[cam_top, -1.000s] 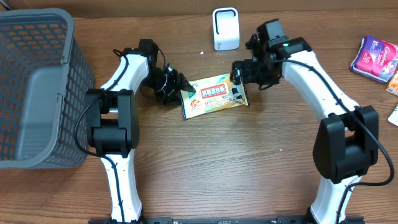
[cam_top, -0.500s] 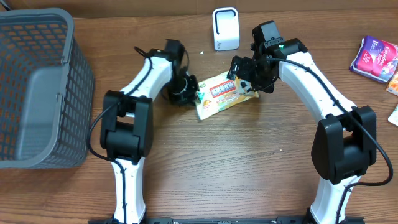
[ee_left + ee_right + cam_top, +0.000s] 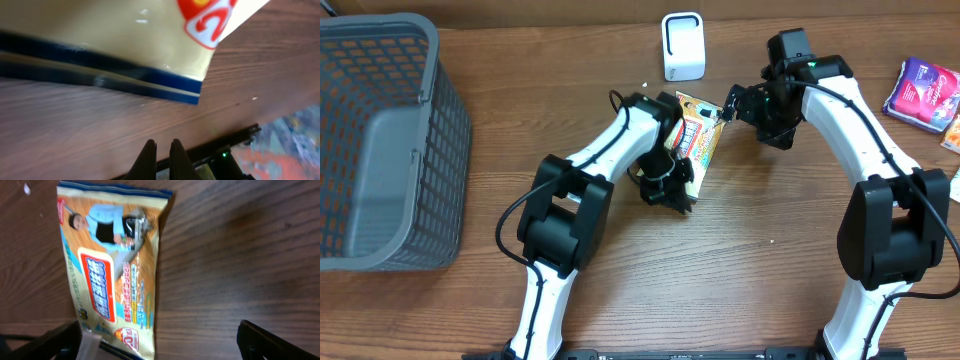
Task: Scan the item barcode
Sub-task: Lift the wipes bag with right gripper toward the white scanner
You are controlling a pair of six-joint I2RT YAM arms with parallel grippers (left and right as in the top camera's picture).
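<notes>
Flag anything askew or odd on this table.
The left claw is shut on nothing: the printed packet lies beyond its fingertips, ungripped, slanted across the table. The right claw hangs open over the packet's other end.

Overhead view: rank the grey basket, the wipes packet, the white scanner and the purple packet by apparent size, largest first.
1. grey basket, by far the largest.
2. wipes packet, though it is partly hidden.
3. purple packet.
4. white scanner.
</notes>
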